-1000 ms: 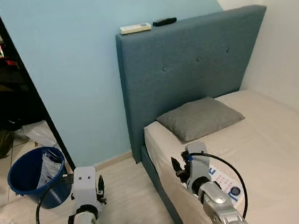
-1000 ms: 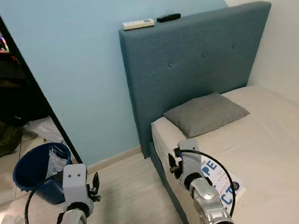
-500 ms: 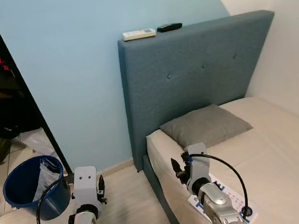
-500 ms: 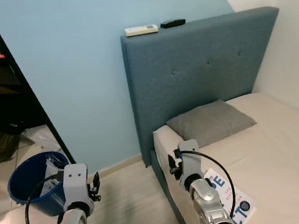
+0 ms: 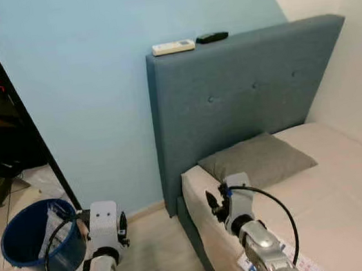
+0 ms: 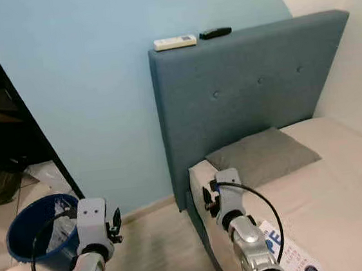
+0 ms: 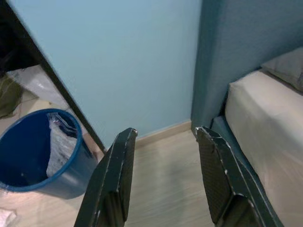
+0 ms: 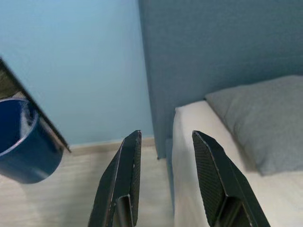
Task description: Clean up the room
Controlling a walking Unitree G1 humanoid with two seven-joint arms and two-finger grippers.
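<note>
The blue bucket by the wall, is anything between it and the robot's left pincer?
Nothing visible stands between them. The left pincer is open and empty above bare wooden floor, and the round blue plastic bucket stands further to the robot's left beside the black frame, with crumpled plastic inside.

The head's stereo pair looks forward and down at the headboard (image 5: 248, 96) — near, from above both wrists. Each wrist camera sights along its own fingers; both share the bucket (image 7: 38, 156) and bed (image 8: 213, 156).
</note>
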